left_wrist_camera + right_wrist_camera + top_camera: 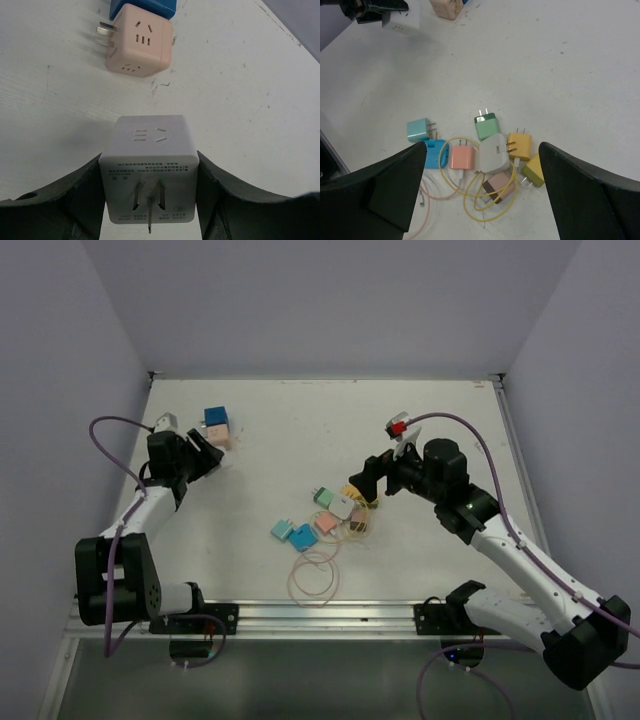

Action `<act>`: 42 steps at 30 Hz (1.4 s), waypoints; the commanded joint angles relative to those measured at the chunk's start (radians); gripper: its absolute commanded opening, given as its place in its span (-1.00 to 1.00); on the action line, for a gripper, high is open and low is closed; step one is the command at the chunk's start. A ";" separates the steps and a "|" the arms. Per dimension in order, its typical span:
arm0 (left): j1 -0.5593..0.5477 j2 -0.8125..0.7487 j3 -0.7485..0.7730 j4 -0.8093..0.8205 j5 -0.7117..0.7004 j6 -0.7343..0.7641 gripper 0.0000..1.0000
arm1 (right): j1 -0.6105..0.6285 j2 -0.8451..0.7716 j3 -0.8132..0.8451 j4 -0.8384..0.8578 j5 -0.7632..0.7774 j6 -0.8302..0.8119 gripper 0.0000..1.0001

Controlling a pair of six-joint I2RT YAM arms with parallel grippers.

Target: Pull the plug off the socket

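Matt white plastic cube socket, metal prongs, smooth plastic pink cube, matt tabletop.

fingers grip white socket cube; pink cube lies beyond.

This is a robotics lab test cell. A white table is boxed in by plain pale walls at its far edge and both sides. An aluminium rail runs along the table's near edge, with a left arm and a right arm bolted on. Both trail purple cables over the table.
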 commanded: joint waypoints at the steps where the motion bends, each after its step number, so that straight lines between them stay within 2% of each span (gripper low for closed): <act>1: 0.017 0.053 -0.001 0.190 0.049 -0.023 -1.00 | 0.002 -0.061 -0.026 -0.030 0.041 -0.012 0.96; 9: 0.054 0.275 0.051 0.289 0.152 -0.064 -1.00 | 0.001 -0.094 -0.066 -0.027 -0.019 0.019 0.96; 14: 0.071 0.411 0.084 0.369 0.302 -0.095 -0.92 | 0.001 -0.104 -0.071 -0.033 -0.022 0.020 0.96; 17: 0.086 0.454 0.089 0.395 0.341 -0.097 -0.74 | 0.002 -0.104 -0.072 -0.036 -0.028 0.022 0.97; 20: 0.109 0.474 0.086 0.386 0.339 -0.084 -0.46 | -0.001 -0.104 -0.075 -0.038 -0.031 0.022 0.97; 21: 0.121 0.474 0.083 0.369 0.333 -0.081 -0.30 | 0.001 -0.101 -0.077 -0.039 -0.031 0.022 0.97; 23: 0.135 0.472 0.080 0.351 0.312 -0.066 -0.13 | 0.001 -0.101 -0.080 -0.042 -0.034 0.022 0.97; 24: 0.145 0.471 0.084 0.319 0.300 -0.058 0.06 | 0.001 -0.098 -0.078 -0.041 -0.035 0.020 0.96; 26: 0.151 0.475 0.094 0.273 0.266 -0.029 0.31 | 0.001 -0.096 -0.082 -0.036 -0.037 0.025 0.97; 27: 0.157 0.478 0.104 0.259 0.250 -0.021 0.52 | 0.001 -0.093 -0.082 -0.035 -0.040 0.026 0.97; 30: 0.169 0.500 0.123 0.230 0.255 0.000 0.75 | 0.001 -0.087 -0.083 -0.030 -0.046 0.029 0.97; 32: 0.175 0.514 0.124 0.225 0.261 0.006 0.82 | 0.001 -0.084 -0.083 -0.030 -0.051 0.031 0.97; 42: 0.241 0.475 0.103 0.202 0.278 -0.006 0.93 | 0.001 -0.088 -0.098 -0.030 -0.051 0.028 0.97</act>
